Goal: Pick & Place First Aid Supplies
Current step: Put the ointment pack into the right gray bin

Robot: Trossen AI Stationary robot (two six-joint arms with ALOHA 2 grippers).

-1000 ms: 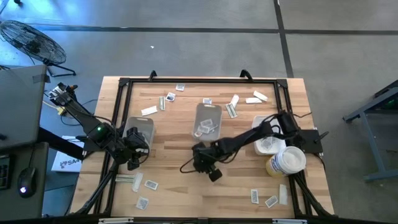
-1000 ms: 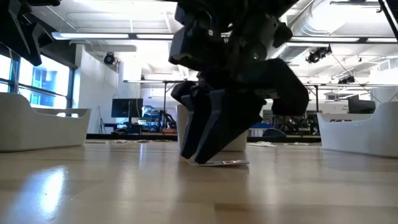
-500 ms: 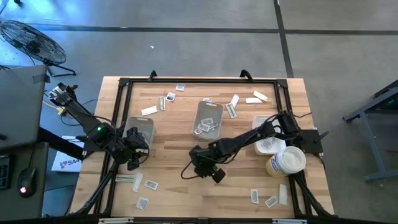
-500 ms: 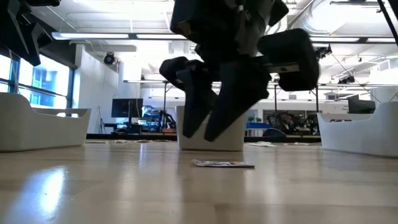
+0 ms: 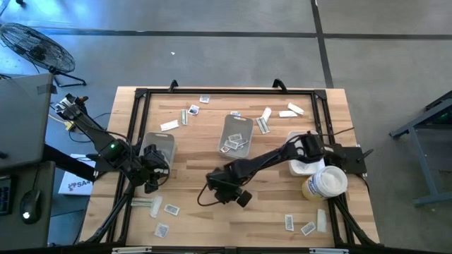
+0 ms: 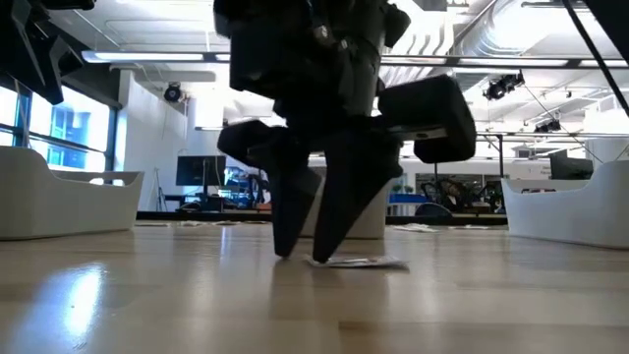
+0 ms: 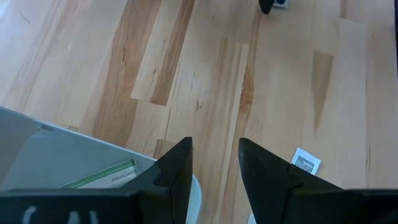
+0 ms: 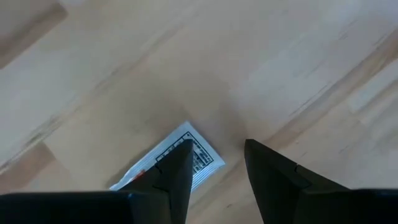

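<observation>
A: Left gripper (image 7: 214,163) waits, fingers parted, empty, over the left tray (image 5: 159,146).

B: Right gripper (image 8: 216,163), mid-table, straddles a flat sachet (image 8: 177,163), jaws apart. Looks light and slippery; pinch one edge.

We saw one printed white sachet (image 8: 176,160) lying flat on the wood near the table's centre; other packets (image 5: 291,110) lay scattered along the far edge and near corners (image 5: 163,209).
</observation>
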